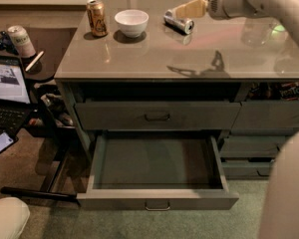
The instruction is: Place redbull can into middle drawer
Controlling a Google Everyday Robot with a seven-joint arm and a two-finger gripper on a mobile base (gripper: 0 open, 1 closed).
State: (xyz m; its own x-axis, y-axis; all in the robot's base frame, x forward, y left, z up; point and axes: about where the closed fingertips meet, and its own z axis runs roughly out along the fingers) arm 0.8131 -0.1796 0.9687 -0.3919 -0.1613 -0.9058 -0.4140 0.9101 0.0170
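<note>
Grey countertop [139, 59] w/ drawers under it, and a laptop [7, 83] off to the left. Your gripper [185, 10] is just above the redbull can [179, 23]. The can lies on its side near the white bowl [131, 22], so it looks set for a grab. The gripper is open. The middle drawer [114, 199] is pulled out so the can can go in. A gold-brown can [97, 17] stands by the bowl; not yours.
</note>
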